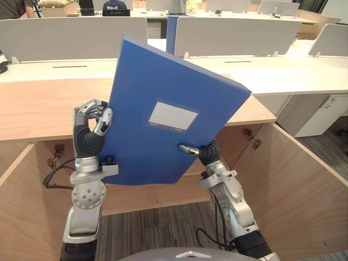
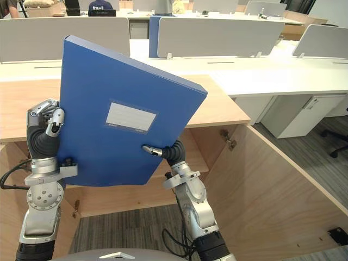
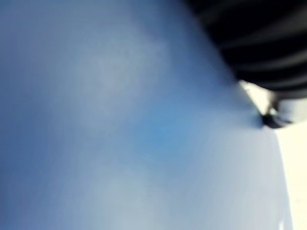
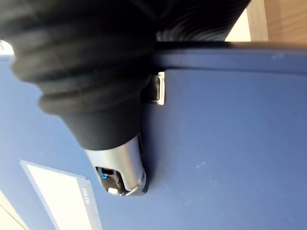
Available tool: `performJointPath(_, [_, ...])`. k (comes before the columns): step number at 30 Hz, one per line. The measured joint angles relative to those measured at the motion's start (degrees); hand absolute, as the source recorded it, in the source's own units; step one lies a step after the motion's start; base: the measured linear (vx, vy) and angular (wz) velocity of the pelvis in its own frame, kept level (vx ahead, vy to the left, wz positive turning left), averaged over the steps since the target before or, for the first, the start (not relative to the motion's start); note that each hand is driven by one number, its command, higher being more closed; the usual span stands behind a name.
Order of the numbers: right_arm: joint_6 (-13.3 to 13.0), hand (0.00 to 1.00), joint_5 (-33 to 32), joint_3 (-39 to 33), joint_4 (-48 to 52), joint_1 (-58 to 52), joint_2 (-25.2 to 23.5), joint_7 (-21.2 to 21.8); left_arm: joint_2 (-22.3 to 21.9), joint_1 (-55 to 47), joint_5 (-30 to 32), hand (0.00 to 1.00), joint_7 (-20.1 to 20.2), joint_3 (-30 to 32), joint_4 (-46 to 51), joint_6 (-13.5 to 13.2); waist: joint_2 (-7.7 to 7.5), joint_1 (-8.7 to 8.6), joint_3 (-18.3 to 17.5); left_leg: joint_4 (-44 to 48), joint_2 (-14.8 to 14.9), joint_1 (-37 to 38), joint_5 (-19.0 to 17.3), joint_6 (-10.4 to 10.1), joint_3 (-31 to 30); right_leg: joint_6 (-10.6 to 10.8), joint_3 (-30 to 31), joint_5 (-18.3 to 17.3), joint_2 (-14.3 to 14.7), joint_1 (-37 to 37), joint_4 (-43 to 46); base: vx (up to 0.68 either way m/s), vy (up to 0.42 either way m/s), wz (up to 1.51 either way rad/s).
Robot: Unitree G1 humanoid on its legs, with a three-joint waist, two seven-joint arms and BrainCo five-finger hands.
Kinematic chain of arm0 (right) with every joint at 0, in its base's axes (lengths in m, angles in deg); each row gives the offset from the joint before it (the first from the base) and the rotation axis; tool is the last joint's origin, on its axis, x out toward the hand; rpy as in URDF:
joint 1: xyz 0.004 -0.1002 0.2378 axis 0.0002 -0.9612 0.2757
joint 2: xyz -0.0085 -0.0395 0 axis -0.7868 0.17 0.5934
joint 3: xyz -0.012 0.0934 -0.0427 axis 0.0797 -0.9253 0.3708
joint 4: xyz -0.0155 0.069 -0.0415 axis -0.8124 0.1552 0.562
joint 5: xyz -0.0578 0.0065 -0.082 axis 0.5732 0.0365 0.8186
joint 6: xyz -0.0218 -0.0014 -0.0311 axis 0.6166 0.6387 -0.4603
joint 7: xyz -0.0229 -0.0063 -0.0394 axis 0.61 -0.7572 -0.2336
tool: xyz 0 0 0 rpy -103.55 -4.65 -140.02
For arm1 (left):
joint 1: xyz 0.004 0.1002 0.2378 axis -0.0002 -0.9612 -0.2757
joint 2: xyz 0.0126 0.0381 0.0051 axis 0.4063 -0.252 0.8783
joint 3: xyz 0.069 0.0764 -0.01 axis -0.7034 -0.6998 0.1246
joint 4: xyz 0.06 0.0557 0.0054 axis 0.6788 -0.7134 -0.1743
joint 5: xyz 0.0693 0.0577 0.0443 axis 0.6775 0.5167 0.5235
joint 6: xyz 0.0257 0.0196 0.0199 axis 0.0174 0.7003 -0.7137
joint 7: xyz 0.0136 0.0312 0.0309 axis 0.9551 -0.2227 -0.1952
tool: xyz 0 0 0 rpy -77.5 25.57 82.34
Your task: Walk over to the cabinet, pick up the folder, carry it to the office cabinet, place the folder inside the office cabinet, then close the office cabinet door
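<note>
Folder (image 1: 163, 109) upright, tilted; left hand (image 1: 92, 117) and right hand (image 1: 206, 153) fingers clamp its side edges; office cabinet (image 1: 38, 109) open below.

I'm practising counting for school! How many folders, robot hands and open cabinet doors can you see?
Blue folder: 1
Robot hands: 2, the left hand and the right hand, both holding the folder
Open wooden cabinet doors: 2, the left door and the right door
Total: 5
</note>
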Motion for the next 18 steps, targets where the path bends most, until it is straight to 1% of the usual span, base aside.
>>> performJointPath(5, [0.07, 1.00, 0.44, -0.46, -0.03, -0.01, -0.11, -0.68, -0.17, -0.56, -0.03, 0.00, -0.19, -2.48, -0.01, -0.26, -0.51, 0.26, -0.59, 0.00, 0.00, -0.64, 0.19, 0.27, -0.12, 0.11, -0.04, 0.10, 0.00, -0.50, -0.11, 0.00, 0.000, 0.00])
performJointPath(9, [0.07, 1.00, 1.77, -1.25, -0.02, -0.01, -0.67, -0.96, -0.49, -1.23, -0.03, 0.00, -0.80, -2.65, -0.12, -0.50, -0.48, 0.19, -0.66, 0.01, -0.02, -0.76, 0.30, 0.36, -0.12, 0.52, -0.03, 0.40, 0.01, -0.64, -0.07, 0.00, 0.000, 0.00])
performJointPath(11, [0.06, 1.00, 2.32, -1.62, -0.02, -0.01, -1.11, -1.05, -1.53, -1.73, -0.04, 0.00, -0.85, -2.60, -0.16, -0.50, -0.47, 0.20, -0.66, 0.01, -0.02, -0.74, 0.31, 0.37, -0.12, 0.53, -0.03, 0.40, 0.01, -0.64, -0.04, 0.00, 0.000, 0.00])
performJointPath(13, [0.06, 1.00, 3.01, -1.91, -0.02, -0.01, -1.57, -1.80, -2.39, -2.23, -0.04, 0.00, -0.87, -2.50, -0.19, -0.51, -0.45, 0.21, -0.65, 0.01, -0.02, -0.71, 0.32, 0.38, -0.12, 0.52, -0.03, 0.38, 0.01, -0.64, 0.01, 0.00, 0.000, 0.00])
performJointPath(14, [0.05, 1.00, 4.27, -2.54, -0.02, -0.01, -2.37, -2.35, -2.40, -2.58, -0.04, 0.00, -0.86, -2.50, -0.23, -0.51, -0.44, 0.21, -0.64, 0.01, -0.02, -0.70, 0.34, 0.37, -0.12, 0.45, -0.03, 0.33, 0.01, -0.64, 0.05, 0.00, 0.000, 0.00])
performJointPath(17, [0.02, 1.00, 5.09, -3.57, -0.02, -0.06, -3.10, -3.33, -2.42, -2.93, -0.04, 0.00, -0.87, -1.99, -0.53, -0.51, -0.37, 0.25, -0.62, 0.00, -0.02, -0.68, 0.35, 0.36, -0.12, 0.13, -0.06, 0.12, -0.02, -0.64, 0.10, 0.00, 0.000, 0.00])
performJointPath(18, [-0.06, 1.00, 6.63, -4.54, 0.02, -0.21, -3.74, -3.69, -2.43, -3.01, -0.04, 0.00, -0.88, -1.35, -0.68, -0.51, -0.36, 0.25, -0.62, 0.00, -0.02, -0.68, 0.30, 0.29, -0.12, 0.13, -0.07, 0.12, -0.02, -0.63, 0.12, 0.00, 0.000, 0.00])
